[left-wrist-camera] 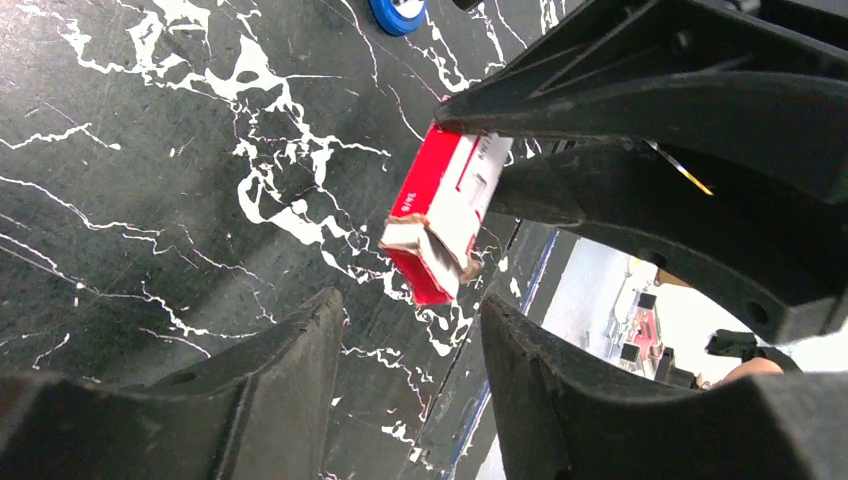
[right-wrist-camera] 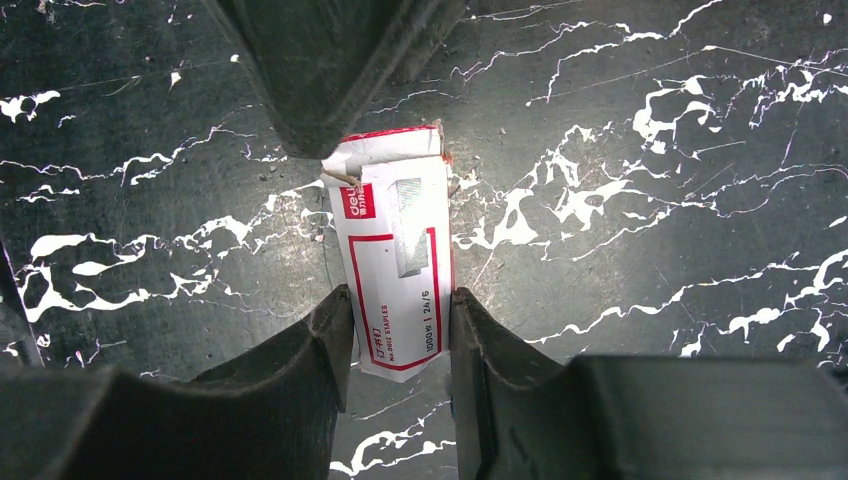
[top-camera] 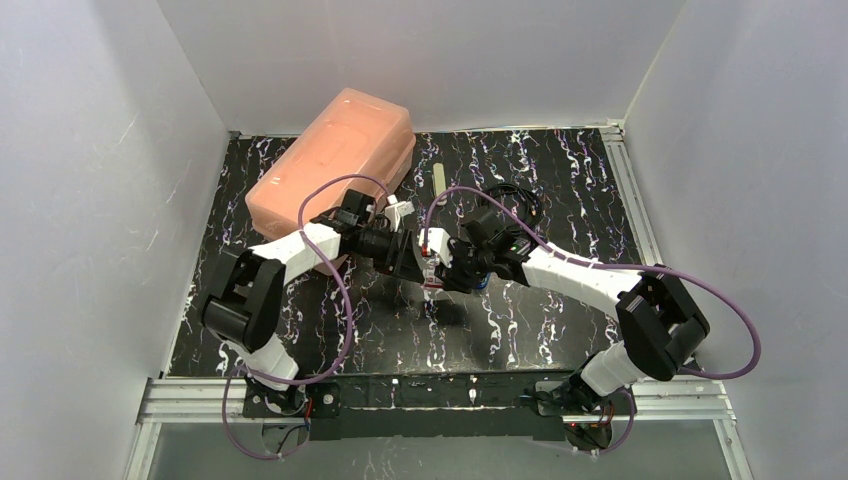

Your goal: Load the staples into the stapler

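The staples (right-wrist-camera: 395,240) are a small red-and-white cardboard box, held above the black marbled table (top-camera: 520,330). My right gripper (right-wrist-camera: 400,300) is shut on the box's long sides near one end. The other end has a torn, open flap (left-wrist-camera: 430,245). That flap points at my left gripper (left-wrist-camera: 410,300), which is open, its fingertips a little short of the box and touching nothing. One left finger (right-wrist-camera: 330,70) shows just above the flap end in the right wrist view. In the top view both grippers meet mid-table around the box (top-camera: 430,262). I cannot make out the stapler in these views.
A large salmon-pink plastic case (top-camera: 335,160) lies at the back left. A pale flat stick (top-camera: 438,180) and a black cable loop (top-camera: 515,200) lie behind the arms. A blue round object (left-wrist-camera: 398,12) sits on the table past the box. White walls enclose the table.
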Available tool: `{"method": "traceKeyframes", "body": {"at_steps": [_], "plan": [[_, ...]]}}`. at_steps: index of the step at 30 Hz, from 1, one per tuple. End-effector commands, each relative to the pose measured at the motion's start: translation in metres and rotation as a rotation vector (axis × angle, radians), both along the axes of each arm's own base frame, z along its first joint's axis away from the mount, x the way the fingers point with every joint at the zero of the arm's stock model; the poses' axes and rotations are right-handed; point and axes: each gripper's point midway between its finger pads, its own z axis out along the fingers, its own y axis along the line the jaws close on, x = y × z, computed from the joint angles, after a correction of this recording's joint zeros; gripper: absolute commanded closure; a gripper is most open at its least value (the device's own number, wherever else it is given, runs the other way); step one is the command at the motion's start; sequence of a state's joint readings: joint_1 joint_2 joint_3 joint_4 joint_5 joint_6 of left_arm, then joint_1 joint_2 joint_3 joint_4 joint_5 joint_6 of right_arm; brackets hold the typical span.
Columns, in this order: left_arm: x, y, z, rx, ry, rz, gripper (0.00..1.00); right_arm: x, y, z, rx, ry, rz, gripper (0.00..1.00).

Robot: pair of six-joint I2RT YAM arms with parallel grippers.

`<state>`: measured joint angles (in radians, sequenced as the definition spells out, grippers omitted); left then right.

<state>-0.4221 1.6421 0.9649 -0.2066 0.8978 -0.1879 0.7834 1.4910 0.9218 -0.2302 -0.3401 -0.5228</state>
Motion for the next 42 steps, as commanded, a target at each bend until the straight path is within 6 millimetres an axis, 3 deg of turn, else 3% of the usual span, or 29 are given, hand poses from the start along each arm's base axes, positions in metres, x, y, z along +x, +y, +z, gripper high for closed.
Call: {"method": "traceKeyframes", "body": {"at_steps": [1,17,37,42], "plan": [[0.007,-0.009,0.009,-0.031,-0.014,-0.012,0.51,0.007,0.009,0.024,0.059,-0.039,0.001,0.83],[0.01,-0.02,0.009,-0.054,-0.018,-0.039,0.71,0.008,0.007,0.024,0.055,-0.048,0.003,0.83],[0.012,-0.026,0.005,-0.072,0.01,-0.045,0.76,0.01,0.008,0.022,0.051,-0.051,-0.002,0.83],[0.012,-0.028,0.003,-0.076,0.02,-0.048,0.9,0.01,0.004,0.013,0.027,-0.047,-0.015,0.82]]}}
